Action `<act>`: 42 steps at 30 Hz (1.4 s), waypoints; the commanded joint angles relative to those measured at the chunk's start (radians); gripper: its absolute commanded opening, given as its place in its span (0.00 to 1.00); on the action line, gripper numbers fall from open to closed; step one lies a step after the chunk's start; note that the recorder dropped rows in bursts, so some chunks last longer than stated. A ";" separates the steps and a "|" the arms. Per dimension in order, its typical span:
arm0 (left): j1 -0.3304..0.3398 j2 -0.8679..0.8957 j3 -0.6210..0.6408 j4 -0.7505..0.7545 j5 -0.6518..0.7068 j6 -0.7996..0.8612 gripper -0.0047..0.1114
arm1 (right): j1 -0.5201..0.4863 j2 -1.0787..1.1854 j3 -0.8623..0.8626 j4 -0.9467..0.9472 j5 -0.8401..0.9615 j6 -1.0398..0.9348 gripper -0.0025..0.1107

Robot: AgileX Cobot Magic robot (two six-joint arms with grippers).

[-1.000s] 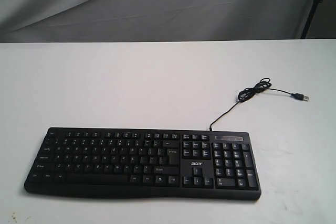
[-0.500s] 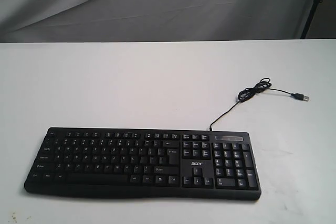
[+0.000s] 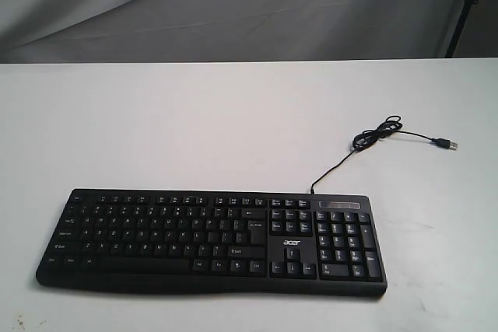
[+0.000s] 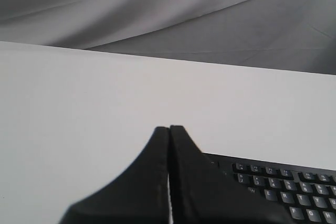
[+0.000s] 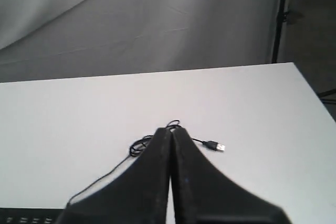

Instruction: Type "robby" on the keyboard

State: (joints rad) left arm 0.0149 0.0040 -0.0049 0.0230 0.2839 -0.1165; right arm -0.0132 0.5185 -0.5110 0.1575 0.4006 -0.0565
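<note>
The keyboard (image 3: 210, 242) lies flat on the near part of the white surface (image 3: 194, 114), close to its front edge, with its long side running left to right in the exterior view. It is black with white key legends; the number pad (image 3: 346, 246) sits at its right end, and a small logo (image 3: 292, 242) shows between the main keys and that pad. A thin black cable (image 3: 336, 167) leaves the back edge near the right end, runs away toward the far right, coils into a small loop and ends in a plug (image 3: 446, 145) lying loose on the surface, well apart from the keyboard

The left end effector (image 4: 169, 129) is closed on nothing, its two dark fingers (image 4: 152, 182) pressed together to a narrow tip, held above the surface with a corner of the keyboard just beside it in its wrist view. The right end effector (image 5: 171, 129) is likewise closed and empty, its tip lined up over the cable's loop in its own view, the plug just to one side

Behind the surface hangs a wrinkled grey cloth (image 3: 233, 5), and a dark pole (image 3: 464, 5) stands at the far right
</note>
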 commanded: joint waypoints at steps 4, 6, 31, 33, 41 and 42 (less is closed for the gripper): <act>-0.003 -0.004 0.005 -0.009 -0.002 -0.004 0.04 | 0.206 0.361 -0.226 -0.057 0.048 0.031 0.02; -0.003 -0.004 0.005 -0.009 -0.002 -0.004 0.04 | 0.279 0.452 -0.272 -0.035 0.047 0.031 0.02; -0.003 -0.004 0.005 -0.009 -0.002 -0.004 0.04 | 0.841 1.434 -0.842 0.574 -0.109 -0.763 0.02; -0.003 -0.004 0.005 -0.009 -0.002 -0.004 0.04 | 0.854 1.480 -0.876 0.594 -0.102 -0.800 0.02; -0.003 -0.004 0.005 -0.009 -0.002 -0.004 0.04 | 0.894 1.606 -0.968 0.647 -0.079 -0.861 0.02; -0.003 -0.004 0.005 -0.009 -0.002 -0.004 0.04 | 0.898 1.614 -0.968 0.645 -0.086 -0.863 0.02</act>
State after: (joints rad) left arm 0.0149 0.0040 -0.0049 0.0230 0.2839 -0.1165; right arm 0.8718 2.1160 -1.4665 0.7965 0.3146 -0.8967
